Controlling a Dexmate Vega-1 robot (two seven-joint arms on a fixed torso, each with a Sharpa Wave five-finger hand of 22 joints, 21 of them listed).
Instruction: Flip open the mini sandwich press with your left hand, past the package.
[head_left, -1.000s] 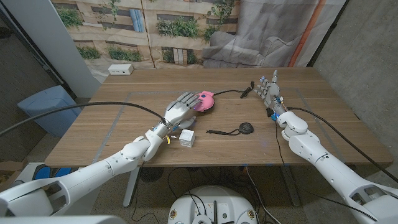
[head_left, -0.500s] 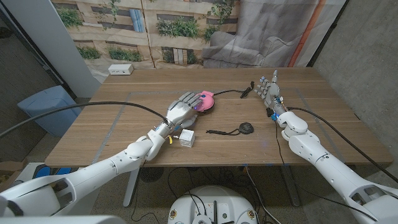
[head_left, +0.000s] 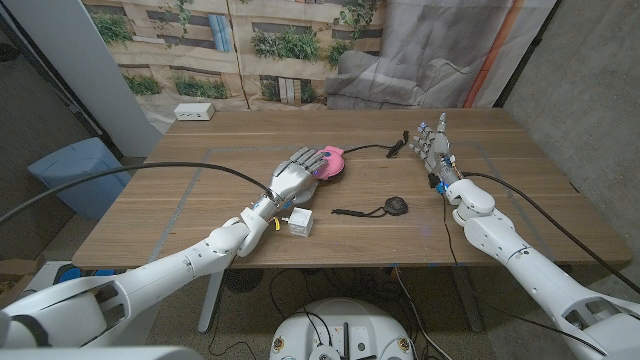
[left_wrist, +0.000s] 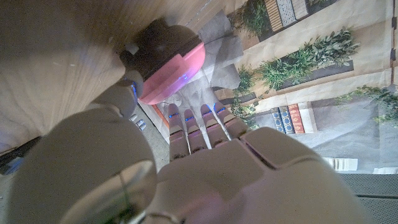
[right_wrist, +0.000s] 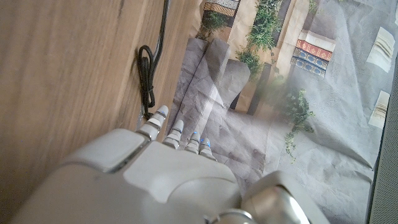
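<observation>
At table centre in the head view, the left hand (head_left: 294, 177) hangs with fingers spread, holding nothing, just short of the pink mini sandwich press (head_left: 329, 160), past the white package (head_left: 299, 222). The right hand (head_left: 434, 146) stands apart, fingers extended. From the left wrist view, the press (left_wrist: 168, 65) sits closed beyond the fingertips (left_wrist: 198, 116).

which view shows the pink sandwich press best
The left wrist view: the sandwich press appears large and close, its lid looking closed, just beyond the left hand. In the head view it is small and partly covered by that hand.
</observation>
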